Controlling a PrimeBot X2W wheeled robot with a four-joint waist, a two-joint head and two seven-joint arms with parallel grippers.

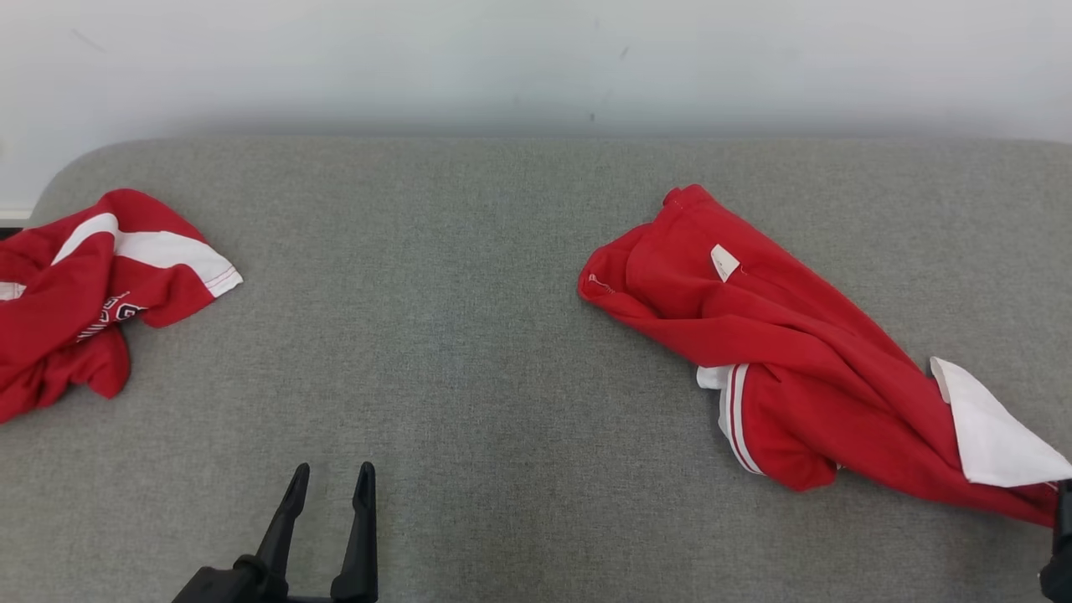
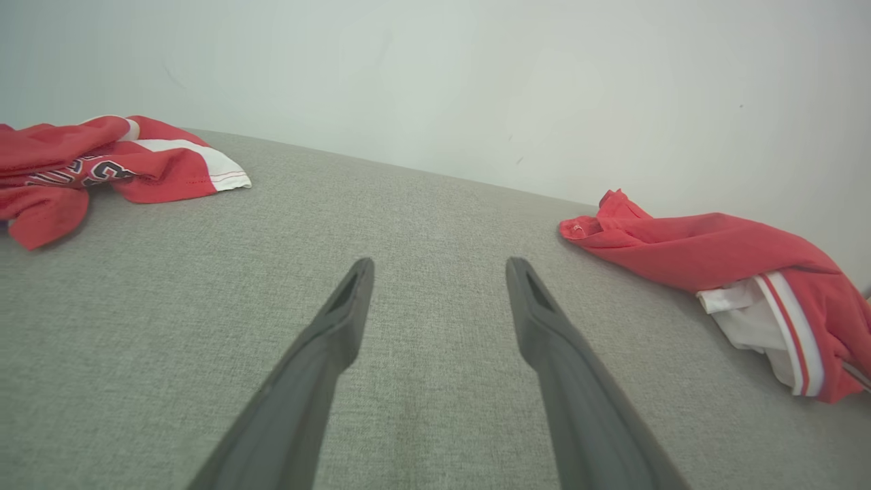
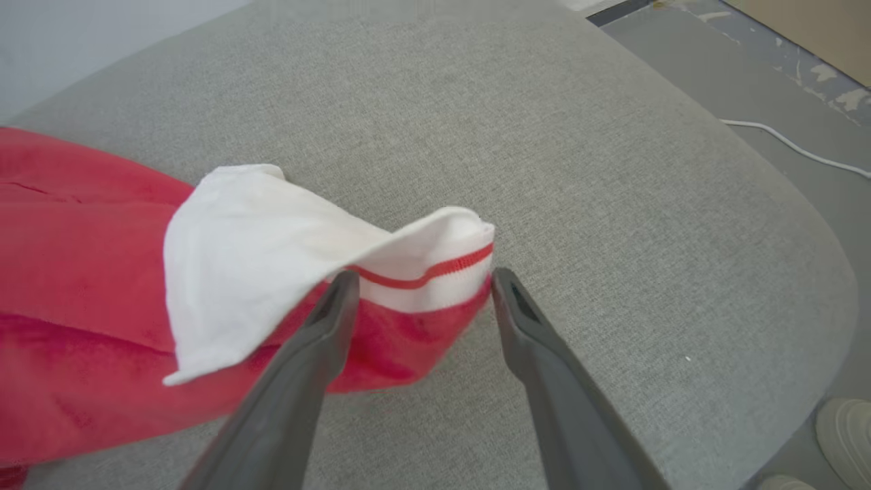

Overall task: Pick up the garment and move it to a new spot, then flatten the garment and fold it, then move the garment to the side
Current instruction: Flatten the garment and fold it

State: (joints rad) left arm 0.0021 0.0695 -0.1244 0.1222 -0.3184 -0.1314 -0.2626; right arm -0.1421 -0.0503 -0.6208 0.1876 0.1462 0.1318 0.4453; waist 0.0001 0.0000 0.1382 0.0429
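Observation:
The garment point(image 1: 779, 335) is a crumpled red piece with white trim, lying stretched out on the right half of the grey table; it also shows in the left wrist view point(image 2: 708, 248). Its white hem corner point(image 3: 272, 252), edged with a red stripe, stands up between the fingertips of my right gripper point(image 3: 422, 282), whose jaws are open around it without pinching. My left gripper point(image 1: 332, 473) is open with nothing between its fingers, over bare table near the front edge, well left of the garment.
A second red and white garment point(image 1: 75, 293) with lettering lies bunched at the table's far left. The padded grey table point(image 1: 469, 335) ends at a pale wall behind. Past its rounded right edge are the floor, a white cable point(image 3: 789, 143) and a shoe point(image 3: 844, 429).

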